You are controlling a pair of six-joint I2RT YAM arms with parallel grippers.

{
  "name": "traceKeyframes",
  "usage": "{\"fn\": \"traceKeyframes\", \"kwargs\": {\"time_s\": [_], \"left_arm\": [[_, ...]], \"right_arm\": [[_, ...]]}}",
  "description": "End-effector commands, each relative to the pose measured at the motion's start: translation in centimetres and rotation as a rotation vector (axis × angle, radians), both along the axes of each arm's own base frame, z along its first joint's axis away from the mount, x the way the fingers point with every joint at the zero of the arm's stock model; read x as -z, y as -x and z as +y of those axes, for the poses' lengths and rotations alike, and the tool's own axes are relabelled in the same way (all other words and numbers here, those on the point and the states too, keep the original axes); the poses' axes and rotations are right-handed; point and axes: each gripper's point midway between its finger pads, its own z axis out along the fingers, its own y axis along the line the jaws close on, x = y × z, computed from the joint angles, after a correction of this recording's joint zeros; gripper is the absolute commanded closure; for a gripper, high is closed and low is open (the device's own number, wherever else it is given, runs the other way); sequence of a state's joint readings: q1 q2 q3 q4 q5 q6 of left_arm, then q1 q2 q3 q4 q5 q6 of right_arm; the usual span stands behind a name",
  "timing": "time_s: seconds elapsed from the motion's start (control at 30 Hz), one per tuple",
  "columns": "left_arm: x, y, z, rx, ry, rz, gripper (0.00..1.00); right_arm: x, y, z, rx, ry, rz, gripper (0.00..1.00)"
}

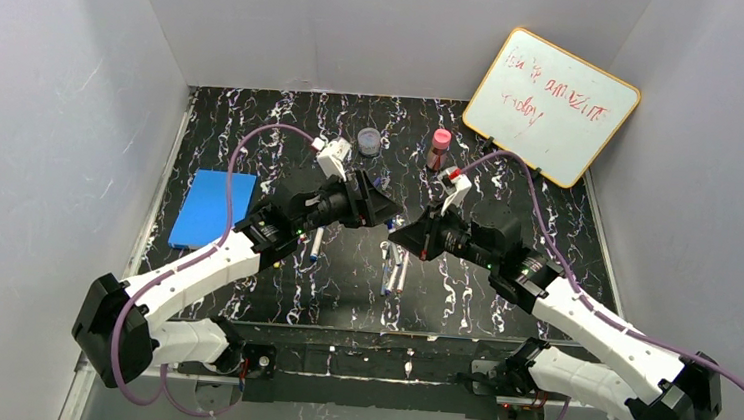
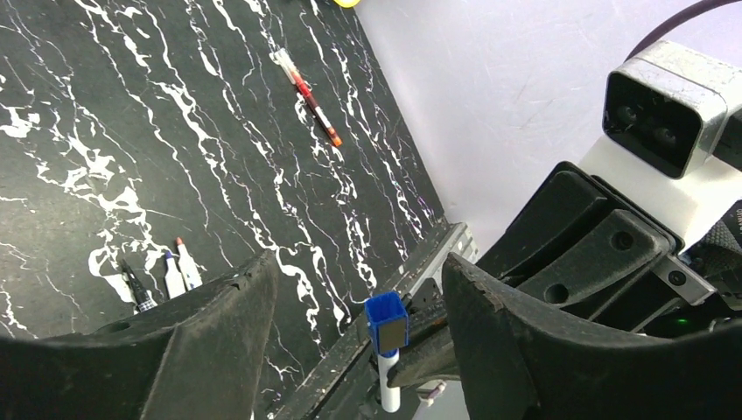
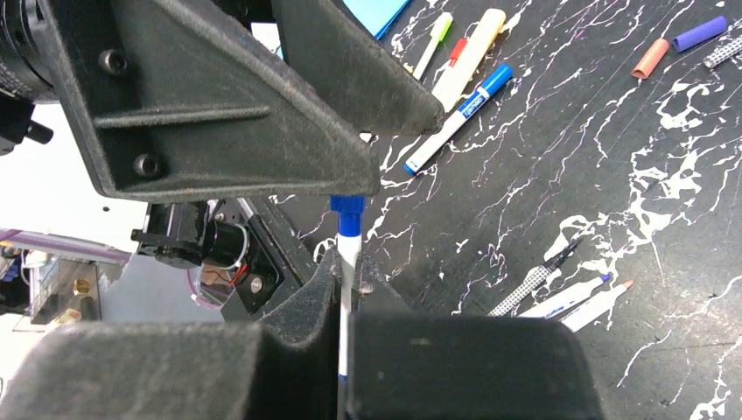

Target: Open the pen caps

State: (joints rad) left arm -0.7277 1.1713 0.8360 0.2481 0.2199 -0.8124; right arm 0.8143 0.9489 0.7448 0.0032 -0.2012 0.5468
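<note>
Where it all sits: a black marbled table point(image 1: 461, 307), walled at the back and both sides, a rail along its near edge.
Whiteboard point(image 1: 552, 104): propped in the far right corner.
Blue pad point(image 1: 213, 208): flat near the left edge.
Right gripper point(image 3: 348, 271): pressed together on a white pen point(image 3: 347, 262), held above mid-table, the capped end poking out toward the left gripper point(image 2: 359, 284).
Left gripper: spread, one finger on each side of that capped end, neither clearly touching it.
Open room: bare table lies right of the grippers and in front of the pad; a jar point(image 1: 368, 142) and a bottle point(image 1: 439, 147) stand behind them.
Loose pens: three uncapped pens point(image 2: 166, 276) side by side just nearside of the grippers; capped pens point(image 3: 459, 118) toward the pad; a red pen point(image 2: 306, 96) close to the right wall.
Blue cap point(image 2: 387, 322): on the held pen's end, in the gap between the left fingers point(image 2: 525, 350), nearer one than the other.
Loose caps: an orange cap point(image 3: 649, 58) and a violet cap point(image 3: 700, 33), lying just behind the left gripper.
</note>
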Motion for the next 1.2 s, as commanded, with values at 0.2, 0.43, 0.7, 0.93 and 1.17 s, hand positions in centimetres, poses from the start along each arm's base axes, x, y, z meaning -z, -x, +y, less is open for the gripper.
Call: {"fn": "traceKeyframes", "kwargs": {"time_s": [0.2,0.43,0.7,0.93,1.17], "left_arm": [[-1.5,1.0,-0.6,0.034,0.027,-0.001,0.48],[-1.0,1.1,-0.6,0.034,0.015,0.006,0.6],[-0.8,1.0,-0.8,0.037,0.006,0.009,0.74],[-0.3,0.9,-1.1,0.039,0.001,0.021,0.61],[-0.6,1.0,-1.2,0.043,0.01,0.004,0.9]], "right_arm": [[-2.3,-1.8,0.4,0.086,-0.043,-0.07,0.99],[-2.2,-2.1,0.4,0.101,-0.03,-0.068,0.99],[-2.1,-1.9,0.4,0.096,-0.023,-0.066,0.99],[-2.3,-1.7,0.4,0.088,-0.029,-0.069,0.99],[-2.2,-1.4,0.5,0.078,-0.03,-0.063,0.99]]}}
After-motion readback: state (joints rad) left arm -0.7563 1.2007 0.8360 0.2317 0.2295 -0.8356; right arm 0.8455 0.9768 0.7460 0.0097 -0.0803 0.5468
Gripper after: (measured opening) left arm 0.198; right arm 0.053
